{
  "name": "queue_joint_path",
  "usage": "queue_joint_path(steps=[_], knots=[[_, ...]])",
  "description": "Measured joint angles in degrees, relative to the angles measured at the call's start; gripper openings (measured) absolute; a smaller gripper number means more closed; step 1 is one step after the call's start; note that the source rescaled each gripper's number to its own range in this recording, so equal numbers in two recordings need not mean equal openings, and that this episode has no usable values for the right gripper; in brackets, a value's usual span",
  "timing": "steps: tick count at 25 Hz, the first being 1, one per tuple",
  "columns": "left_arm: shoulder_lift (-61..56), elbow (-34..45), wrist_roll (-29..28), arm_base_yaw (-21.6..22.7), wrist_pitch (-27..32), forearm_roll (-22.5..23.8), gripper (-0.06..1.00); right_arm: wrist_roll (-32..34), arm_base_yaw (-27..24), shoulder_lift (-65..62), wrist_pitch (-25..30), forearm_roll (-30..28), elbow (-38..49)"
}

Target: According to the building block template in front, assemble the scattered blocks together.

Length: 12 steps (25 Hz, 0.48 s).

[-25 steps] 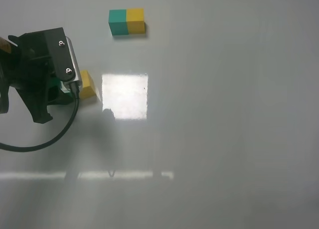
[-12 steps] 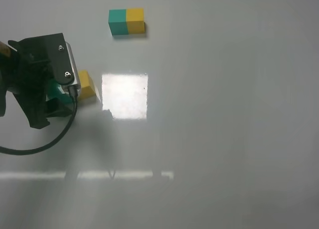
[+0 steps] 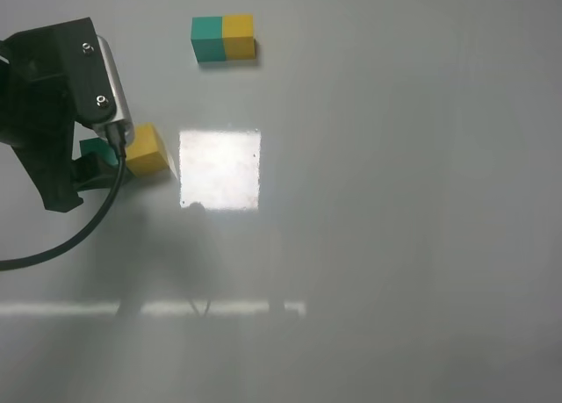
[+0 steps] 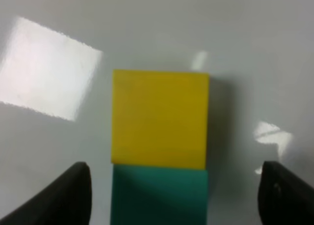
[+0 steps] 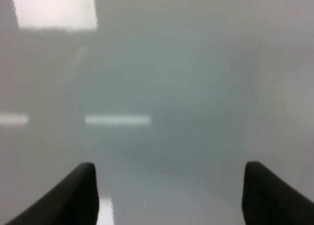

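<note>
The template (image 3: 223, 38), a small teal-and-yellow bar, lies at the far side of the table. The loose yellow cube (image 3: 147, 150) and the loose teal-green cube (image 3: 95, 148) lie side by side at the left, faces touching, with the teal one partly hidden under my left arm. In the left wrist view the yellow cube (image 4: 159, 118) lies beyond the teal cube (image 4: 159, 198). My left gripper (image 4: 179, 200) is open, with its fingers wide of the teal cube on both sides. My right gripper (image 5: 171, 198) is open and empty over bare table, and it does not show in the high view.
A bright square patch of glare (image 3: 219, 169) lies on the white table just right of the yellow cube. The left arm's black cable (image 3: 79, 236) loops toward the near side. A thin strip of reflected light (image 3: 211, 308) crosses the near part of the table.
My left arm has drawn back to the left and toward the far side. More of the yellow and teal cubes now shows; they stay together on the table.
</note>
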Motion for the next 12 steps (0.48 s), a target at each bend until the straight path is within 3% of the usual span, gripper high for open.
queue_joint_path(steps=[6, 8, 10, 12], knots=[[2.4, 0.0, 0.0, 0.0, -1.5, 0.0, 0.96, 0.0, 0.0, 0.0, 0.0, 0.0, 0.0], [3.3, 0.0, 0.0, 0.0, -2.3, 0.0, 0.9, 0.0, 0.0, 0.0, 0.0, 0.0, 0.0], [4.0, 0.0, 0.0, 0.0, -3.1, 0.0, 0.77, 0.0, 0.0, 0.0, 0.0, 0.0, 0.0], [4.6, 0.0, 0.0, 0.0, -3.6, 0.0, 0.53, 0.0, 0.0, 0.0, 0.0, 0.0, 0.0]])
